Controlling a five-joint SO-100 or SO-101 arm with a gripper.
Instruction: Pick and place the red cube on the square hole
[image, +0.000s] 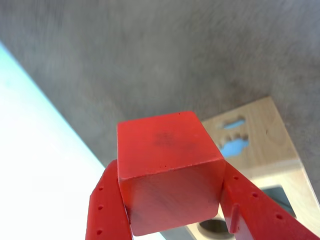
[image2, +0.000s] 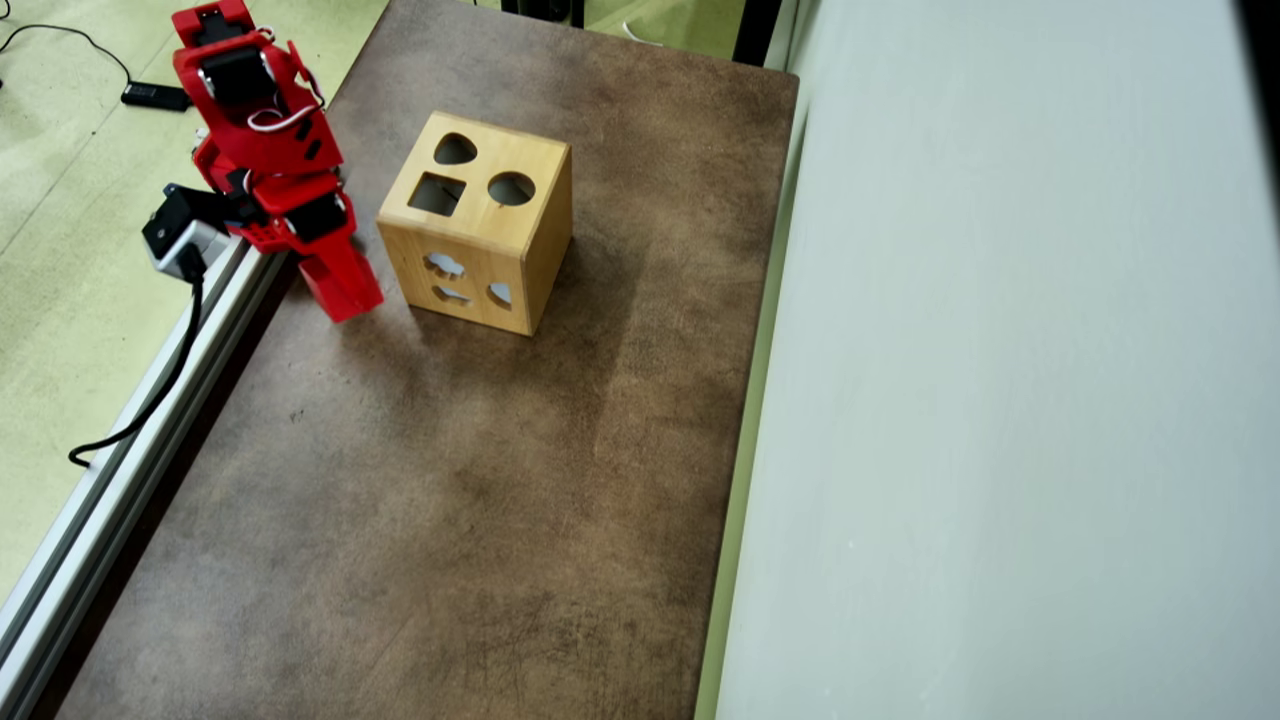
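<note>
In the wrist view my gripper (image: 170, 172) is shut on the red cube (image: 167, 165). A red finger presses on each side, and the cube hangs above the brown table. The wooden shape-sorter box (image: 265, 135) lies just beyond it to the right. A dark opening on the box top (image: 280, 197) is partly hidden by my right finger. In the overhead view my gripper (image2: 348, 292) is just left of the box (image2: 520, 250), near its front left corner. There the cube cannot be told apart from the red fingers. The square hole (image2: 437, 193) is on the box top, left of the round hole (image2: 511, 188).
A rounded triangular hole (image2: 455, 150) is also in the box top, and animal-shaped cutouts (image2: 445, 266) are in its front side. An aluminium rail (image2: 110, 470) runs along the table's left edge with a black cable (image2: 160, 395) beside it. A pale panel (image2: 1000, 400) borders the right.
</note>
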